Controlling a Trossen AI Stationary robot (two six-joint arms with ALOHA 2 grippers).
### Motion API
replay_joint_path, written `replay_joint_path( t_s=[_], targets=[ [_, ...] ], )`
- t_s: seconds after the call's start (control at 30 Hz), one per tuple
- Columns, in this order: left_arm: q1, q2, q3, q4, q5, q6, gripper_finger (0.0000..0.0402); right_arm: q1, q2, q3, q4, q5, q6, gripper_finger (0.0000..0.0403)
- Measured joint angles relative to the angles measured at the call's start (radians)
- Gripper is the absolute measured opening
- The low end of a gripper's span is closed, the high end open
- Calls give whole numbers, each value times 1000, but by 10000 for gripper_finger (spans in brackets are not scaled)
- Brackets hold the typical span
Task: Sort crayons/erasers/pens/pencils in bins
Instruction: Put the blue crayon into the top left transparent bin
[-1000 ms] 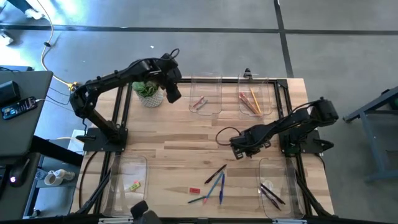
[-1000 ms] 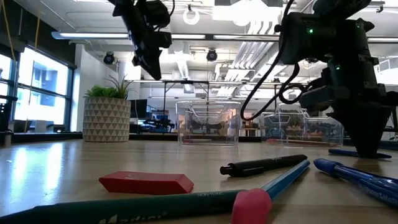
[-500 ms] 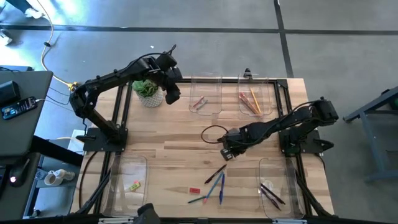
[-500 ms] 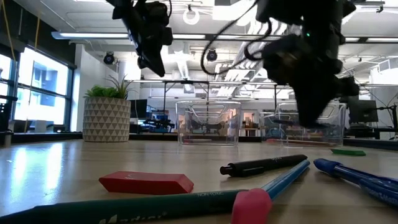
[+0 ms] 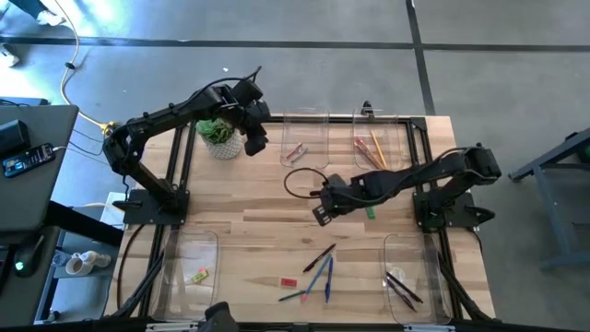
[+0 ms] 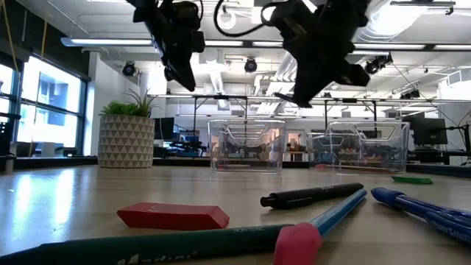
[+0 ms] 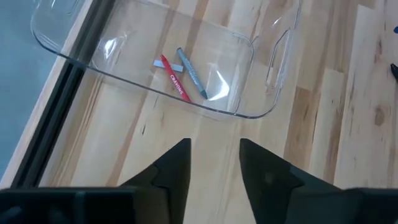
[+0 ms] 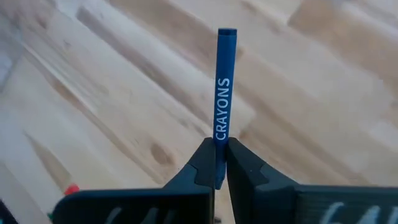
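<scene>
My right gripper (image 5: 320, 214) is over the middle of the table, shut on a blue crayon (image 8: 224, 87) printed "CRAYONS". It also shows high up in the low view (image 6: 316, 59). My left gripper (image 5: 256, 140) is open and empty, above the table beside the far-left bin (image 5: 304, 146). That bin holds a red and a blue crayon (image 7: 180, 78). Loose pens and pencils (image 5: 318, 267) and a red eraser (image 5: 289, 281) lie flat near the front edge. My right gripper pinches the blue crayon by one end (image 8: 219, 142) between its two fingertips. The crayon sticks out sideways, crosswise to the fingers. It is lifted clear of the table.
A green eraser (image 5: 371, 211) lies to the right of my right gripper. The far-right bin (image 5: 378, 148) holds pencils, the near-left bin (image 5: 194, 267) erasers, the near-right bin (image 5: 406, 281) pens. A potted plant (image 5: 219, 136) stands at the far left.
My right gripper has gone toward the table's left and far side and has risen, carrying the blue crayon. The green eraser that it hid before now shows on the table.
</scene>
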Motion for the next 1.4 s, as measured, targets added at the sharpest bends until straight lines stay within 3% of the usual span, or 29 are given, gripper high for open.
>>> replay_joint_path(
  t_s=[0.13, 0.37, 0.67, 1.0, 1.4],
  targets=[
    [1, 0, 0, 0, 49, 16, 152, -22, -1, 32, -1, 40, -45, 2],
    [-2, 0, 0, 12, 377, 164, 157, -57, -46, 52, -1, 97, -109, 2],
    [-26, 0, 0, 146, 523, 172, 157, -95, -161, 52, 55, 192, -233, 2],
    [-87, 31, -1, 396, 532, -12, 157, -175, -223, 53, 167, 183, -446, 2],
    [-159, 55, -1, 630, 506, -211, 156, -269, -236, 53, 301, 29, -695, 2]
  ],
)
